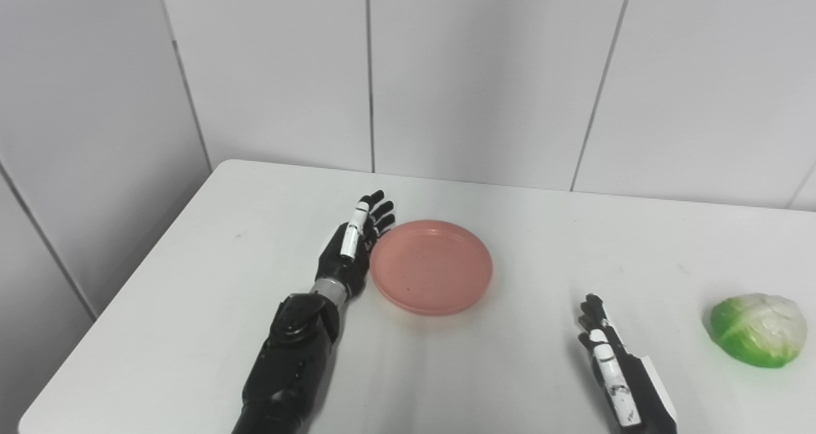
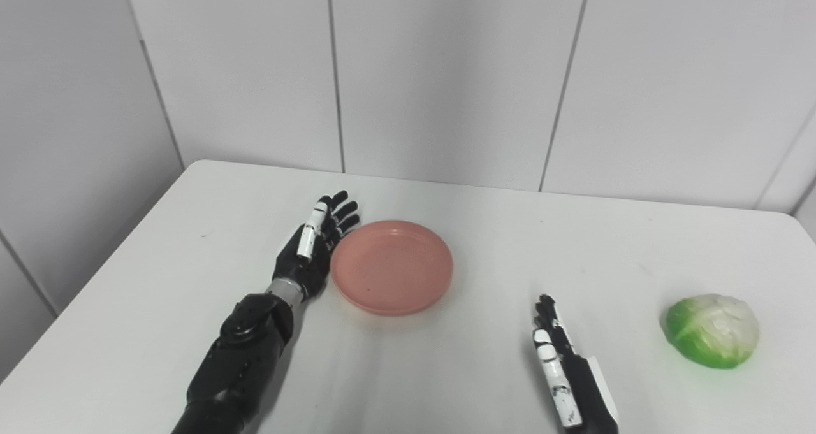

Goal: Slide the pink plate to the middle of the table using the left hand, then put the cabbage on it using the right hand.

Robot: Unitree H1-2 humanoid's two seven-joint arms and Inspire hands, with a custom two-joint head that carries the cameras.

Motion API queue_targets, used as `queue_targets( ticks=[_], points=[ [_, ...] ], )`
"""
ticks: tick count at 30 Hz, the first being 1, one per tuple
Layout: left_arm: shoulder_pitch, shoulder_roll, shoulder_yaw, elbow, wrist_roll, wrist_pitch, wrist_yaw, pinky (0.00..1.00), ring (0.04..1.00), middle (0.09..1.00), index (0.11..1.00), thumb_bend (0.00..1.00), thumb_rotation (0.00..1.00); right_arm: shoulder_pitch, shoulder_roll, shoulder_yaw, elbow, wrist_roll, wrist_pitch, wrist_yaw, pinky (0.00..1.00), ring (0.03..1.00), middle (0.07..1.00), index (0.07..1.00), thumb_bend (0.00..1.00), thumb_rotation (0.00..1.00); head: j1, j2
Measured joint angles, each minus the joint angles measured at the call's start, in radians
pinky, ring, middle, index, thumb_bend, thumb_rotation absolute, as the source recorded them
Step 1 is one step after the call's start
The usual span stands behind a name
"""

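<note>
Right hand [image 1: 615, 370] at lower right, fingers extended, holding nothing; left hand [image 1: 352, 249] flat, apparently touching the round pink plastic plate [image 1: 431, 266] near frame centre; green-white cabbage head [image 1: 757, 329] at far right, not yet picked.

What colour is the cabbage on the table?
Bright green fading to whitish on top; the cabbage shows best in the right eye view.
</note>
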Motion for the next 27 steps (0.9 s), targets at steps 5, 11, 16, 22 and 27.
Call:
queue_targets(
  ticks=[5,11,16,22,27],
  points=[
    [0.020,-0.022,-0.016,-0.031,-0.002,0.011,-0.034,0.98,0.974,0.972,0.960,0.32,1.00,-0.002,0.009,0.004,0.001,-0.016,0.001,-0.010,1.00,1.000,1.000,1.000,0.21,1.00,-0.037,0.002],
    [0.048,-0.044,-0.025,-0.066,-0.003,0.019,-0.054,0.98,0.963,0.961,0.947,0.33,1.00,-0.003,0.015,0.009,0.003,-0.034,0.001,-0.021,1.00,0.999,1.000,1.000,0.21,1.00,-0.083,0.012],
    [0.070,-0.056,-0.040,-0.093,-0.012,0.027,-0.076,0.97,0.968,0.969,0.954,0.35,1.00,-0.003,0.020,0.013,0.003,-0.040,0.001,-0.033,1.00,0.999,1.000,1.000,0.22,1.00,-0.095,0.017],
    [0.099,-0.055,-0.044,-0.124,-0.024,0.031,-0.101,0.95,0.960,0.964,0.949,0.37,1.00,-0.007,0.020,0.019,0.006,-0.057,0.002,-0.034,1.00,0.999,1.000,1.000,0.24,1.00,-0.129,0.029],
    [0.120,-0.052,-0.029,-0.136,-0.051,0.031,-0.127,0.94,0.947,0.952,0.939,0.36,1.00,-0.009,0.021,0.023,0.010,-0.065,0.002,-0.037,1.00,0.999,1.000,1.000,0.26,1.00,-0.135,0.031]
  ],
)
